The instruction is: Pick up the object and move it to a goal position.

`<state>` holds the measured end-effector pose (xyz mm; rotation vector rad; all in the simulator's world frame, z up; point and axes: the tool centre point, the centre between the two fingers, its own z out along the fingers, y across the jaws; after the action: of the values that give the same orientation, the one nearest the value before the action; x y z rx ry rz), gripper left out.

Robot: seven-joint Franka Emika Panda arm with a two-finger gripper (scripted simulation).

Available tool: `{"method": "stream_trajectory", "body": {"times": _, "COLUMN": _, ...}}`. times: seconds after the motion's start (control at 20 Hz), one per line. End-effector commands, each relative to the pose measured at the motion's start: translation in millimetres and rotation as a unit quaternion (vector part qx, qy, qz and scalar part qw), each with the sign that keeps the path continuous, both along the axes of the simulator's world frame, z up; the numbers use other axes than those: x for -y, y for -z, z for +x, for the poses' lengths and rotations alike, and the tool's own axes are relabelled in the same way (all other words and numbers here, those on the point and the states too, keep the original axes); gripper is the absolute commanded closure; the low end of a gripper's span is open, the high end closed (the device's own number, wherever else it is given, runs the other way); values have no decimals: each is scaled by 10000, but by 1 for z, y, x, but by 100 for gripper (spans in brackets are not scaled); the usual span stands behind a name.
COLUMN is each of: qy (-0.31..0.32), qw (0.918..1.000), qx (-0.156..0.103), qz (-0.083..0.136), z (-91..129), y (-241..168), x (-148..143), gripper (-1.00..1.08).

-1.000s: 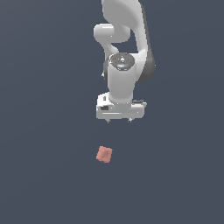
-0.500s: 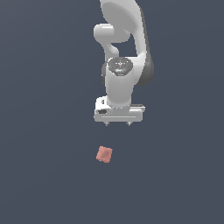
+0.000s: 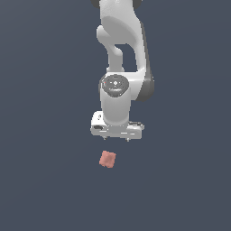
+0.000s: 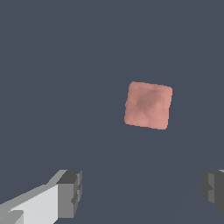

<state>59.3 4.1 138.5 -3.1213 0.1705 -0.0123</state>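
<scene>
The object, a small salmon-pink block (image 3: 107, 159), lies on the dark grey floor just in front of and below the white arm's hand. It also shows in the wrist view (image 4: 148, 105), turned slightly askew. My gripper (image 3: 116, 137) hangs above and a little behind the block, apart from it. In the wrist view the gripper (image 4: 141, 192) is open and empty, with its two dark fingertips (image 4: 70, 192) set wide apart. The block lies ahead of the fingers, not between them.
The white arm (image 3: 121, 67) rises behind the gripper in the exterior view. The plain dark grey floor (image 3: 45, 180) spreads all around the block. No goal marker shows.
The gripper has come down and forward toward the block. The block has not moved.
</scene>
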Motion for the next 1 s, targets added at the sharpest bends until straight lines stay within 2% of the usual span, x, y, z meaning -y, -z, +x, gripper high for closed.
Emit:
{"method": "stream_trajectory", "body": {"times": 0.0, "qy": 160, "qw": 9999, "qx": -12, "qz": -11, "z": 13, "y": 9, "x": 9, "gripper": -92}}
{"method": "stream_trajectory", "body": {"times": 0.45, "qy": 584, "qw": 9983, "qx": -39, "qz": -53, "z": 43, "y": 36, "x": 33, "gripper": -92}}
{"method": "stream_trajectory", "body": {"times": 0.95, "qy": 738, "qw": 9972, "qx": -49, "qz": -72, "z": 53, "y": 47, "x": 42, "gripper": -92}}
